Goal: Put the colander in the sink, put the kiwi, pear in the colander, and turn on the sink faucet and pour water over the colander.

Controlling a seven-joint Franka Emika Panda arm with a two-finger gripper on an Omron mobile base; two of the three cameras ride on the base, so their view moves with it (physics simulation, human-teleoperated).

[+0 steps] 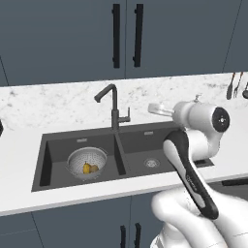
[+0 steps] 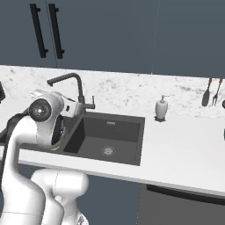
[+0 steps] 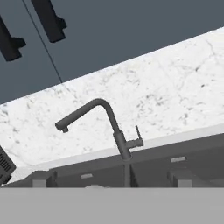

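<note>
No readable writing or labels anywhere. Colander (image 1: pixel 87 162) sits in the left basin of the sink (image 1: pixel 133 140), set into the bench (image 1: pixel 22 145) near its front edge, with pear (image 1: pixel 86 168) and kiwi (image 1: pixel 94 168) touching inside it. Sink faucet (image 1: pixel 112 104) stands at the back rim, spout over the left basin. My fingers (image 3: pixel 179 177) stand wide, holding nothing, facing the faucet.
</note>
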